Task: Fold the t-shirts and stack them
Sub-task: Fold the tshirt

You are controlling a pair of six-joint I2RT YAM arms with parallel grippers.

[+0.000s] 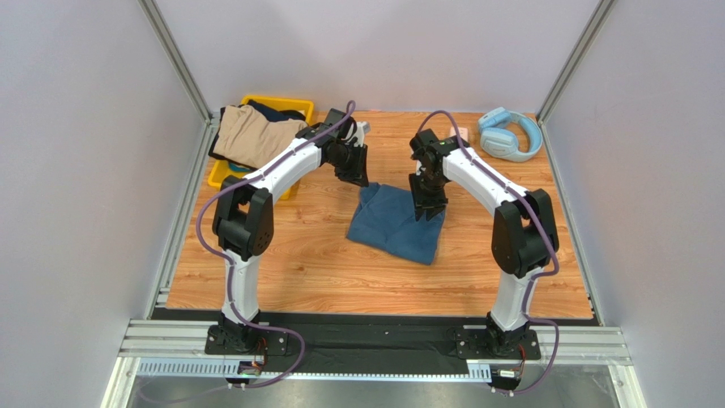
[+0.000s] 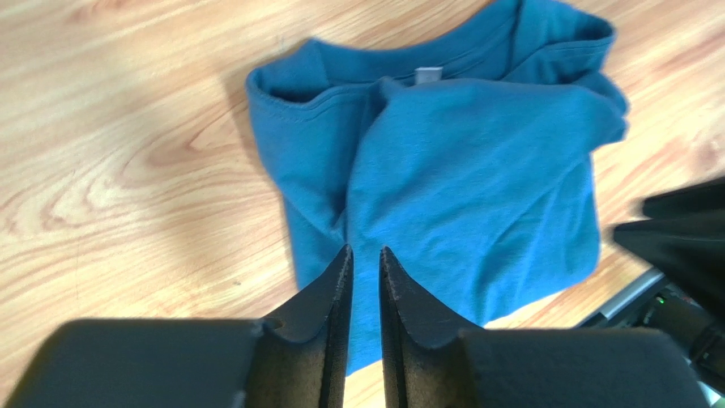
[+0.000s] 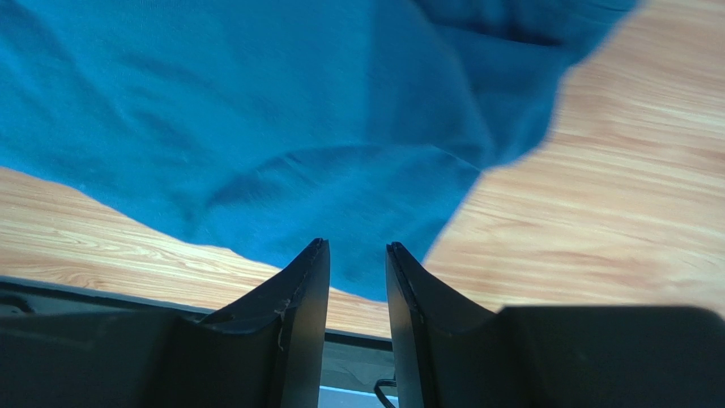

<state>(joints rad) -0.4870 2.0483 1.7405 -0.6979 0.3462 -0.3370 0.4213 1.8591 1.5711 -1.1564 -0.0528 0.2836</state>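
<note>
While the top view puts the teal t-shirt (image 1: 398,223) mid-table between both arms, you have the left gripper (image 1: 356,174) at its far-left corner and the right gripper (image 1: 427,206) over its far-right edge, about equally near. Your left wrist view shows jaws narrowly apart and empty, the collar-to-hem axis running straight ahead. Your right wrist view shows jaws apart, empty, cloth just beyond.
</note>
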